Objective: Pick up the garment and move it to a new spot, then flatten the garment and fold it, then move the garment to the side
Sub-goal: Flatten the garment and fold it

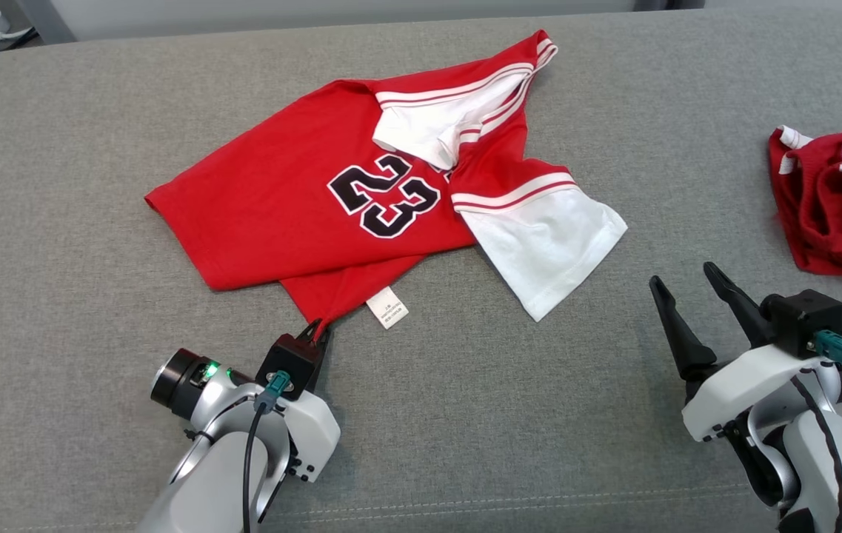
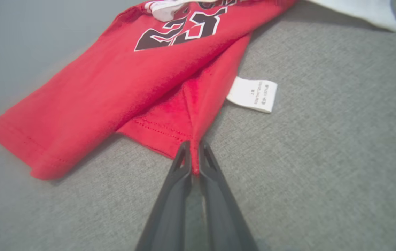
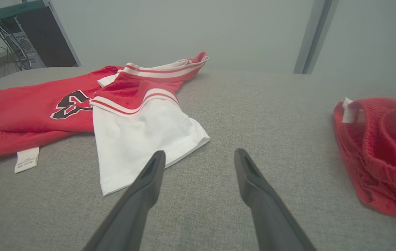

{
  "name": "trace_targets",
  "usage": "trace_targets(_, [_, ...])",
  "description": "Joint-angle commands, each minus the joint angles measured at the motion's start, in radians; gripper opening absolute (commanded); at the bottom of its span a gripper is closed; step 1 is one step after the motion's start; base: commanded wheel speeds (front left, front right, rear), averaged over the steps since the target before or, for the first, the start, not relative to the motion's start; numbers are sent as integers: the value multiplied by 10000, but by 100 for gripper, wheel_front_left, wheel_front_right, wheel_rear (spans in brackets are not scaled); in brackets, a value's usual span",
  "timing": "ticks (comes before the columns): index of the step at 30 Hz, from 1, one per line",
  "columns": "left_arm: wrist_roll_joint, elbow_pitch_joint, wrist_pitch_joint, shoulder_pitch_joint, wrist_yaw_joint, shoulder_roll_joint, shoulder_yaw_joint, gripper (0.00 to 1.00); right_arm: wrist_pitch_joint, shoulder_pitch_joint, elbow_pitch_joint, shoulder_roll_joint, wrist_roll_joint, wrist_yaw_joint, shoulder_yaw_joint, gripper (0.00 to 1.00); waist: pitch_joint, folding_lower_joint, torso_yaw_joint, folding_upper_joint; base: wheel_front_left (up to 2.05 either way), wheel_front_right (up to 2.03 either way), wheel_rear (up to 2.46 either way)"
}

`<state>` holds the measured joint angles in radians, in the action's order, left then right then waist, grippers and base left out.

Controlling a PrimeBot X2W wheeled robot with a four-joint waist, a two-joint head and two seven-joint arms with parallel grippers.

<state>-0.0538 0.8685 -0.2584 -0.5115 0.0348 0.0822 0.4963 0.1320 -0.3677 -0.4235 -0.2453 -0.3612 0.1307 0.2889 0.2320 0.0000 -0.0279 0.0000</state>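
Left gripper (image 2: 193,157) pinching hem corner of red garment (image 2: 114,90), fingers (image 2: 170,202) closed on fabric. White care label (image 2: 252,94) lying on grey cloth surface (image 2: 323,167).

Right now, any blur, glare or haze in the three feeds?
Head view: even soft light, no glare, the 23 on the jersey is sharp. Left wrist view: left gripper pinching the jersey hem is in focus, care label print is too soft to read, and the left edge smears into grey blur. Right wrist view: hazy, low contrast; right gripper open, soft-edged.
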Motion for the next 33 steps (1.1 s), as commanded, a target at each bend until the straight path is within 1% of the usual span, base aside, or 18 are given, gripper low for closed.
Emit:
trace_targets(1, [-88,-317,-34,37,-40,257,-335,7,-19,160,248,-44,-127,0,28,100,-55,0,101,0,0,0,0])
trace_targets(6, [-157,-688,-34,314,4,461,-444,7,69,158,-106,-11,-681,0,-224,100,-154,0,477,0,0,0,0])
trace_targets(8, [-219,-762,-34,406,68,538,-544,7,114,86,-312,-90,-796,0,-263,100,-169,0,670,0,0,0,0])
trace_targets(12, [-285,-877,-34,556,135,741,-694,9,172,-138,-670,-148,-1122,0,-258,100,-145,0,1058,0,0,0,0])
trace_targets(15, [-274,-933,-34,653,81,818,-679,11,236,-337,-839,-181,-1249,0,-88,100,-91,0,1338,0,0,0,0])
trace_targets(19, [-283,-952,-34,706,27,708,-621,12,256,-614,-1110,-78,-1567,0,294,100,-3,0,1651,0,0,0,0])
trace_targets(24, [-259,-1024,-34,647,2,512,-530,14,211,-1028,-1730,-130,-1671,0,835,100,161,0,1941,0,0,0,0])
trace_targets(33, [-242,-1151,-34,578,-16,300,-441,14,340,-1385,-2610,-170,-1746,0,1321,100,324,0,2114,0,0,0,0])
